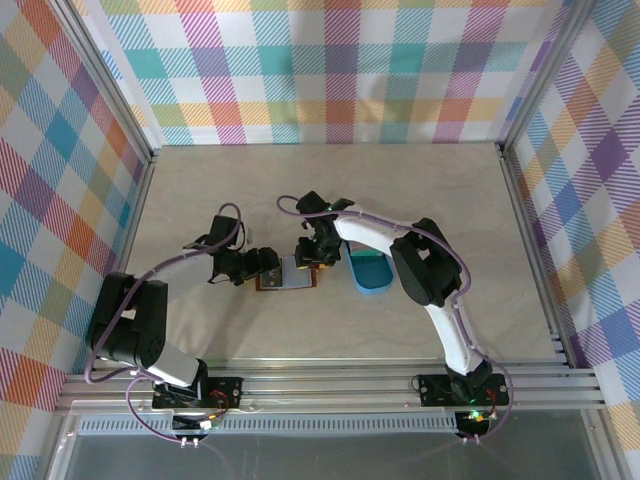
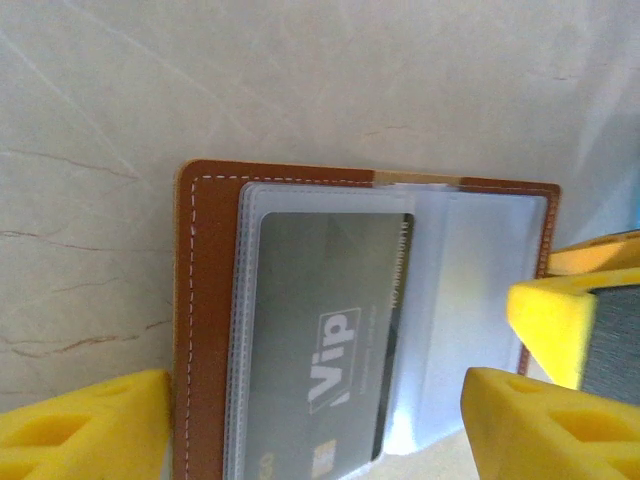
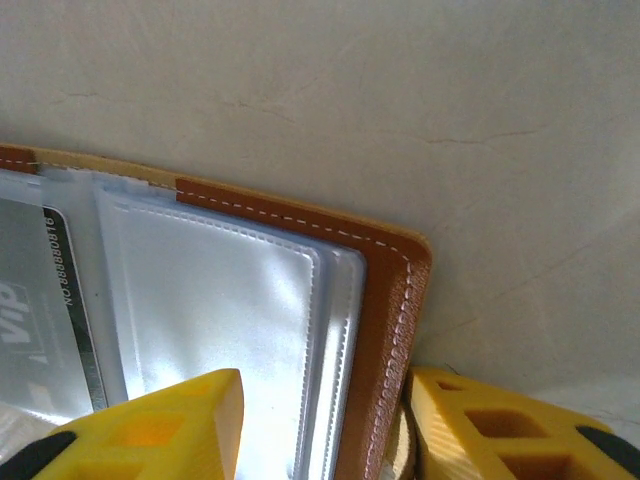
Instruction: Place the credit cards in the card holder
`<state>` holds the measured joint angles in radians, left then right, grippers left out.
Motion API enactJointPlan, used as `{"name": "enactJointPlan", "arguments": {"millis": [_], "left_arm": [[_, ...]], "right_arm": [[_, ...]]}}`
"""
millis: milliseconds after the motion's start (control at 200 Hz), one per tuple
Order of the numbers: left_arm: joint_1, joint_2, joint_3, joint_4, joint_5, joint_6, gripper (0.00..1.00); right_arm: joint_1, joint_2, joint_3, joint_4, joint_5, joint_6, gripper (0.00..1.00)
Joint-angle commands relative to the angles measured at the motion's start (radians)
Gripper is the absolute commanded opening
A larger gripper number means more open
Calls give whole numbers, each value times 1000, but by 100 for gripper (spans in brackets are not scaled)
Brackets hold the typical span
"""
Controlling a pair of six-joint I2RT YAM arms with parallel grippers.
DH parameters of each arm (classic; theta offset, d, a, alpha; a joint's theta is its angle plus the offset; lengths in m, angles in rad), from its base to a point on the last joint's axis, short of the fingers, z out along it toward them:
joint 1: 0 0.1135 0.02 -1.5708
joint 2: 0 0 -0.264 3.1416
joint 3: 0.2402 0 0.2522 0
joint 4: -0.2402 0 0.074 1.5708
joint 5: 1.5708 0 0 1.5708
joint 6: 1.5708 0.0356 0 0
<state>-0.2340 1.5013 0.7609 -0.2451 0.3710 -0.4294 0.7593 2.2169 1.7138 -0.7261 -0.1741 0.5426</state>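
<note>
The card holder [image 1: 283, 278] lies open and flat on the table, brown leather [image 2: 205, 300] framing clear plastic sleeves. A grey credit card [image 2: 320, 330] marked "VIP" sits in its left sleeve, and its edge also shows in the right wrist view [image 3: 25, 320]. My left gripper [image 2: 315, 430] is open wide, one yellow finger outside the holder's left edge and the other past the card. My right gripper [image 3: 325, 430] is open over the right flap [image 3: 385, 300]. One of its fingers [image 3: 170, 430] is on the empty sleeve and the other is just outside the leather edge.
A blue oval tray [image 1: 372, 272] stands just right of the card holder, close to the right arm. Both grippers [image 1: 265, 263] [image 1: 318, 252] crowd the holder from either side. Metal rails and plaid walls bound the table.
</note>
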Motion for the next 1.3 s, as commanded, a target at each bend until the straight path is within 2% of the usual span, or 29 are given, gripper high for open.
{"name": "enactJointPlan", "arguments": {"millis": [0, 375, 725, 990, 1295], "left_arm": [[-10, -48, 43, 3, 91, -17, 75], [-21, -50, 15, 106, 190, -102, 75], [-92, -40, 19, 171, 170, -156, 75], [-136, 30, 19, 250, 142, -189, 74], [-145, 86, 28, 299, 116, -200, 74]], "right_arm": [[2, -21, -22, 19, -20, 17, 46], [-18, -45, -67, 78, -79, 48, 46], [-29, -76, -95, 154, -135, 106, 43], [-31, -91, -100, 134, -107, 107, 43], [-67, -158, -199, 189, -113, 171, 44]]}}
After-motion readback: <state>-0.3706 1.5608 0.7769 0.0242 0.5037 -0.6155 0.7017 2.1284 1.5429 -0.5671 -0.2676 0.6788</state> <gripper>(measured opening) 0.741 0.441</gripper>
